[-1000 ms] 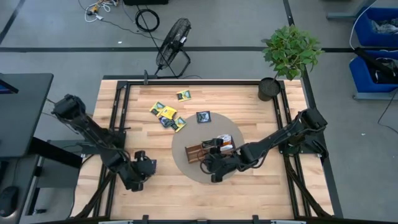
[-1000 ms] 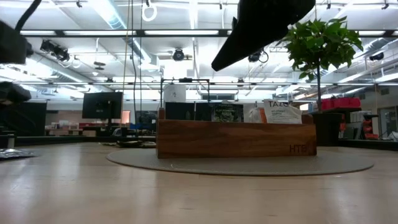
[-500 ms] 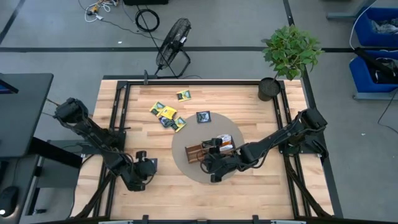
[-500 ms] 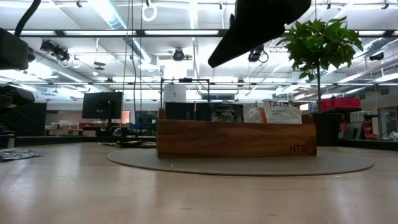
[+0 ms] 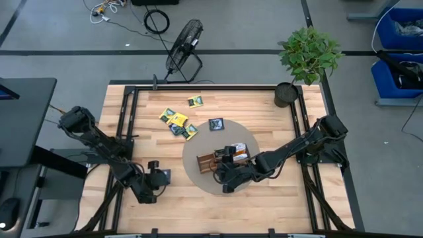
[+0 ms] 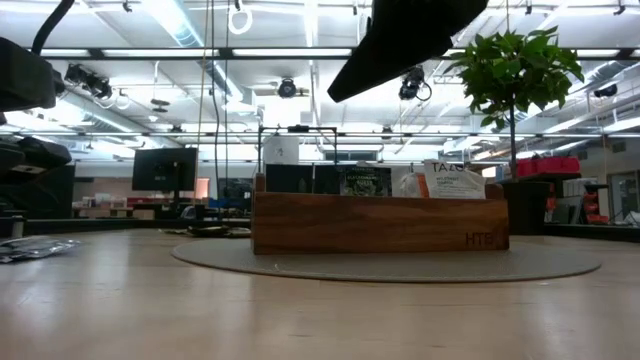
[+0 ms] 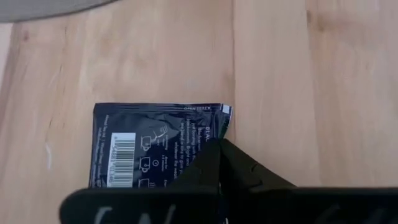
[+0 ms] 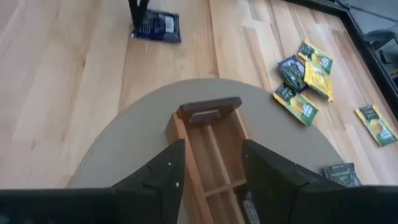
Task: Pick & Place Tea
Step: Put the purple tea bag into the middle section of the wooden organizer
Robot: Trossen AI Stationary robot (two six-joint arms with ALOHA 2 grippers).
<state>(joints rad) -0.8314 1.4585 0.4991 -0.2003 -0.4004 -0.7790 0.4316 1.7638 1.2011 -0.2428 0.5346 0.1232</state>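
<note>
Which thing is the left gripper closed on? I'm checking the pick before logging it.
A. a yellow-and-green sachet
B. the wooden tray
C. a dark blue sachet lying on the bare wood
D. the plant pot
C: the left wrist view shows the left gripper shut on the edge of a dark blue sachet that lies flat on the table, clear of the wooden tray.

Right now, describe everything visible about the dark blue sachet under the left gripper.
The dark blue sachet is a small flat square packet, foil-like, showing a white barcode and printed icons. It lies flat on the wooden table, apart from the round mat. The left gripper, shut, meets its edge; whether it is pinched cannot be told.
</note>
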